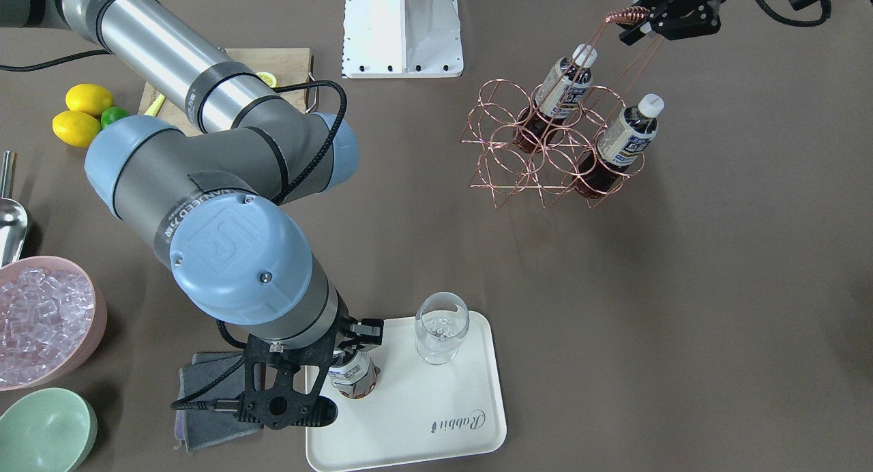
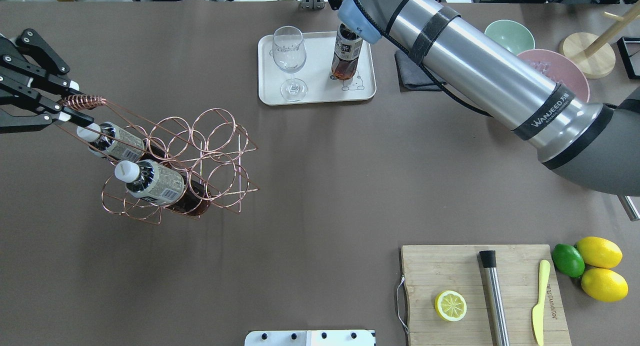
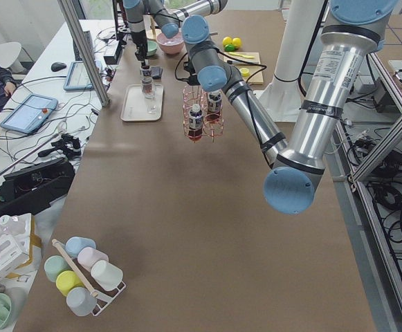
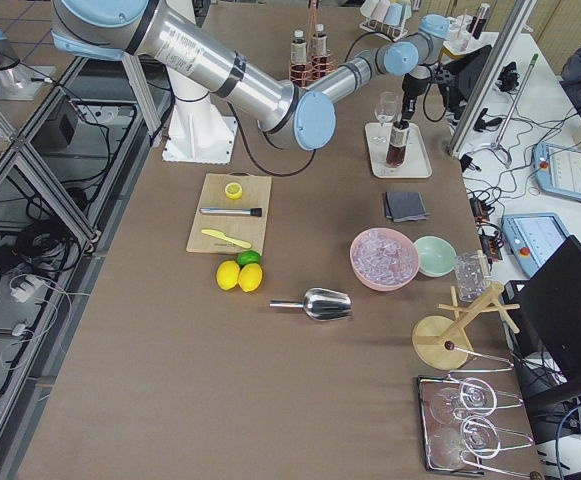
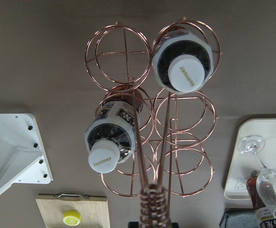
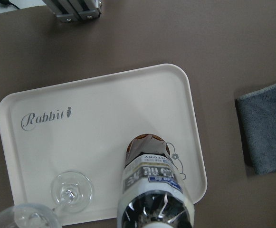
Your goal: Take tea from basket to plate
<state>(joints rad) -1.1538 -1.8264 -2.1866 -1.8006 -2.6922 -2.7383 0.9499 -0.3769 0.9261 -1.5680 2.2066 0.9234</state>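
The basket (image 2: 200,156) hangs in the air left of centre with two tea bottles (image 2: 150,182) (image 2: 107,143) in its cells; all of this also shows in the left wrist view (image 5: 176,142). My left gripper (image 2: 74,105) is shut on the basket's coiled handle (image 1: 627,15). A third tea bottle (image 1: 352,376) stands upright on the plate (image 1: 436,417), next to the bear drawing. My right gripper (image 1: 356,346) is shut around its upper part. In the right wrist view the bottle (image 6: 152,190) has its base on the plate (image 6: 104,123).
A clear stemmed glass (image 2: 289,51) stands on the plate's other half. A grey cloth (image 1: 204,404), a mint bowl (image 1: 41,431) and a pink bowl of ice (image 1: 41,315) lie beside the plate. A cutting board (image 2: 450,271) and lemons (image 2: 600,266) are near the robot.
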